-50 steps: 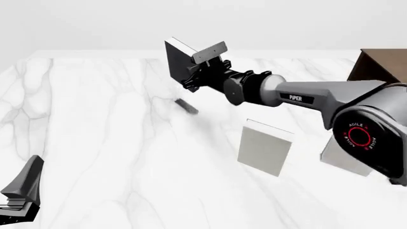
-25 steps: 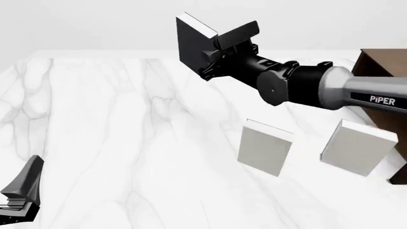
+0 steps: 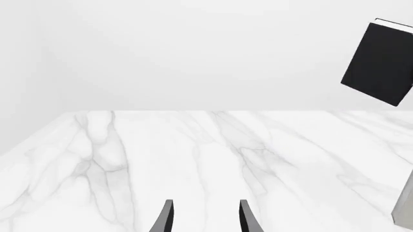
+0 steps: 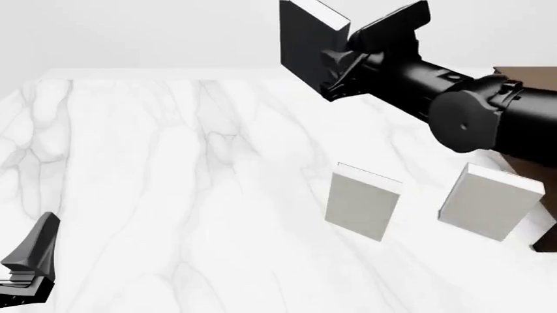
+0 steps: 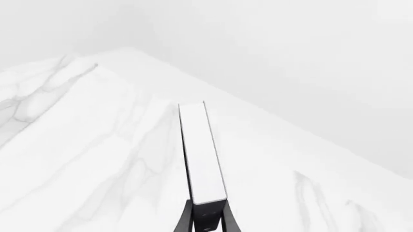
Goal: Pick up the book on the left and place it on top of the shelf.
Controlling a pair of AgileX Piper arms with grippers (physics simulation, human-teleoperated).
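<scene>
The right gripper (image 4: 346, 60) is clamped on the book (image 4: 306, 40) — its fingers (image 5: 184, 220) press both covers, the white page edge running out beyond their tips, high above the marble table (image 4: 174, 182). The left gripper (image 3: 203, 220) sits low, fingers apart around nothing. The shelf (image 4: 526, 81) lies behind the right arm, two grey-white books (image 4: 362, 202) below it.

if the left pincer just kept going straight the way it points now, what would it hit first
Probably nothing close: the left pincer points across bare marble table, toward the far edge and blank backdrop. The lifted book hangs high and off to one side, likely clear of that line, though depth is hard to judge.
</scene>
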